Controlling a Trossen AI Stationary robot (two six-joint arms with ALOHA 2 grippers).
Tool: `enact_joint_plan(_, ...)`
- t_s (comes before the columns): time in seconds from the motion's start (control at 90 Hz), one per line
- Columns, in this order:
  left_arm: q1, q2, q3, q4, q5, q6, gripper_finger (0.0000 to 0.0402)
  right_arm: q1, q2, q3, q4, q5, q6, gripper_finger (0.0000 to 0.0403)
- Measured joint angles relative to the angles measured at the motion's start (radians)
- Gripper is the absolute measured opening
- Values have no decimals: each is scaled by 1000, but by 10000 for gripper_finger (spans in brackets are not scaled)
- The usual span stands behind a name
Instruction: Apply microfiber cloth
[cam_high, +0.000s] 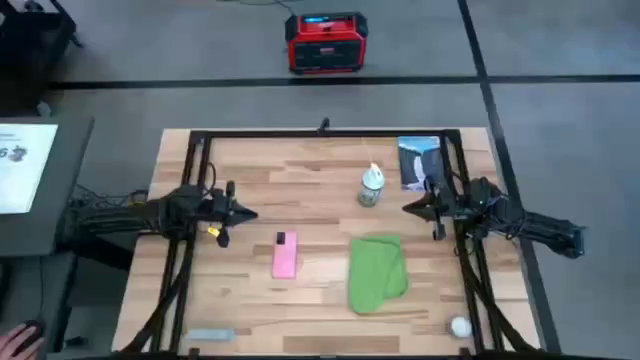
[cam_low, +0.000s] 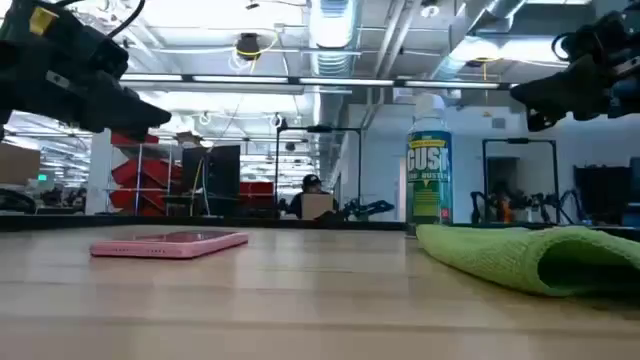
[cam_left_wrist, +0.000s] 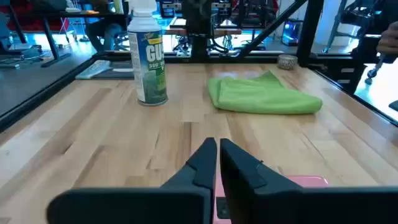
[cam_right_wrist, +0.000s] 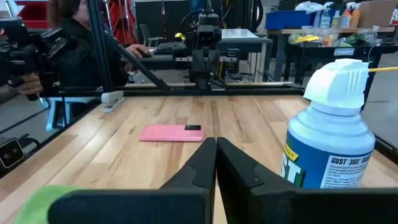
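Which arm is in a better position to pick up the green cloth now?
Probably the right. The right gripper hovers nearer the microfiber cloth than the left gripper, which has the pink phone lying between it and the cloth.

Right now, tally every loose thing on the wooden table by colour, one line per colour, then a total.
Green: 1, the soft bright green microfiber cloth.
Pink: 1, the flat pink rectangular phone.
White: 2, the white-capped spray can and a small white round object.
Blue: 1, a blue printed packet.
Pale grey: 1, a flat bar.
Total: 6.
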Motion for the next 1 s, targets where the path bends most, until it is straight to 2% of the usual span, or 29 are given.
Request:
enact_joint_plan(0.233, 0, 0, 0, 0, 0, 17, 0, -1, 0, 0, 0, 35, 0, 0)
enact_joint_plan(1.0, 0, 0, 0, -1, -26, -2, 0, -1, 0, 0, 10, 38, 13, 0)
